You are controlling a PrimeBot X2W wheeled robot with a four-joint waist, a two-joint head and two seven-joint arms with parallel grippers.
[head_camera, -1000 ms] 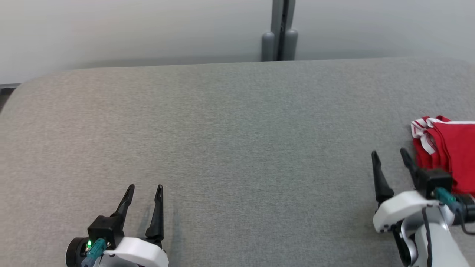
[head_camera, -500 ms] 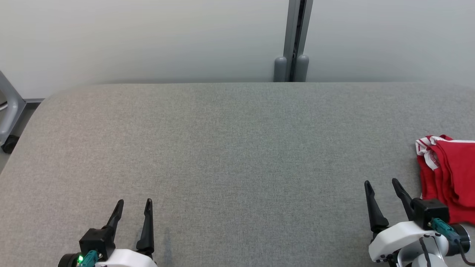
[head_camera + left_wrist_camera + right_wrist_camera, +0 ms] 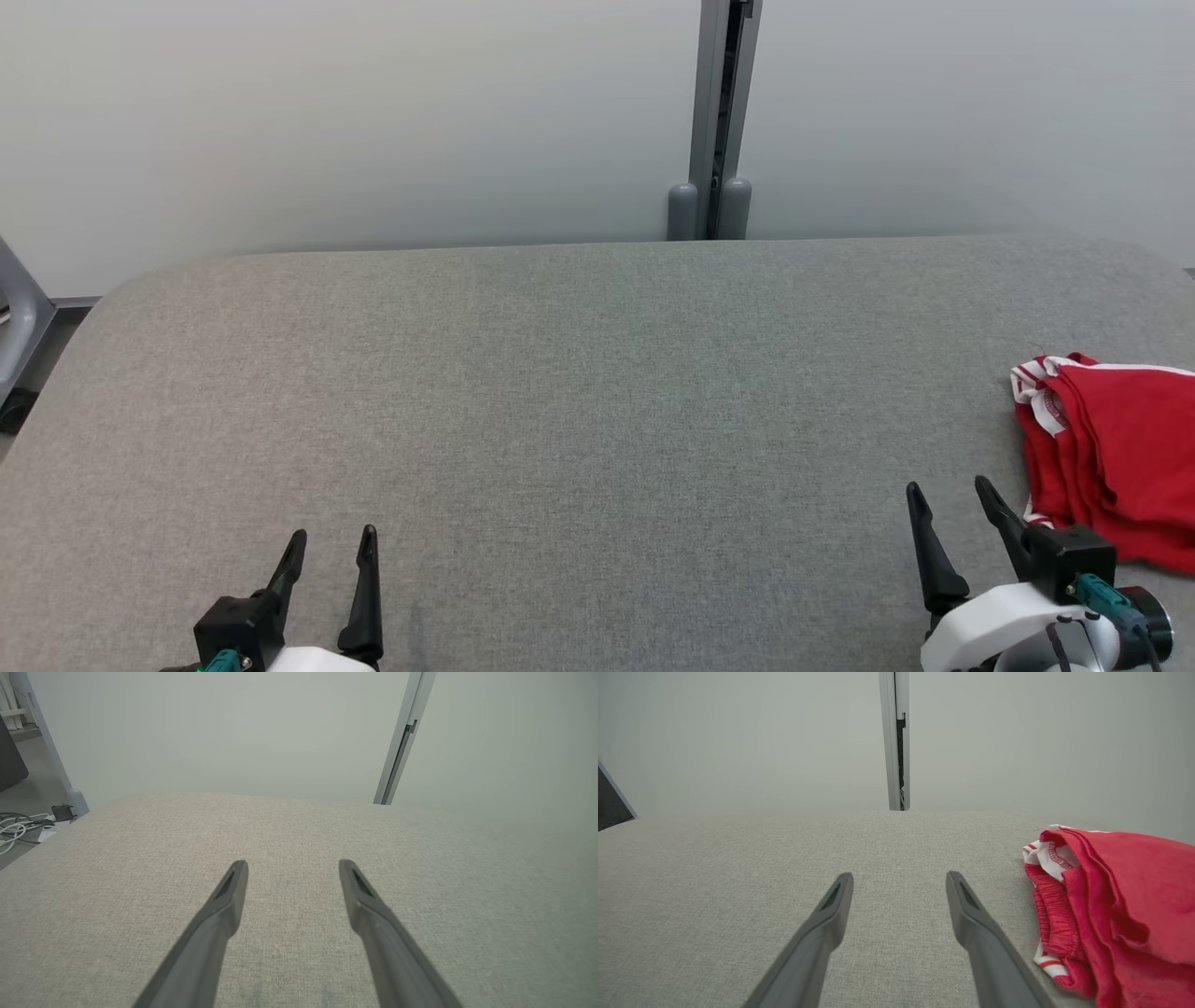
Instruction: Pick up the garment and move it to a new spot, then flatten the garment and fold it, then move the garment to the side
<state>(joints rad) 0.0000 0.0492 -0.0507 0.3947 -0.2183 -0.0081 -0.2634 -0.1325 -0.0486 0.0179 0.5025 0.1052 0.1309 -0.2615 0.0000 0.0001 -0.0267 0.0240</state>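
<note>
A red soft-cloth garment (image 3: 1111,448) (image 3: 1125,896), folded in rumpled layers with white striped ribbed trim, lies at the right edge of the grey woven-fabric desk (image 3: 579,392), whose far corners are rounded. Flat weave runs from it to the left edge. The right gripper (image 3: 946,483) (image 3: 899,875) sits just left of the garment, fingers spread wide, empty. The left gripper (image 3: 334,532) (image 3: 293,863), by the near edge toward the left, is likewise spread and empty. Since a second ago the head camera has tipped up, showing more pale wall (image 3: 373,121), and the right gripper has drawn back nearward.
</note>
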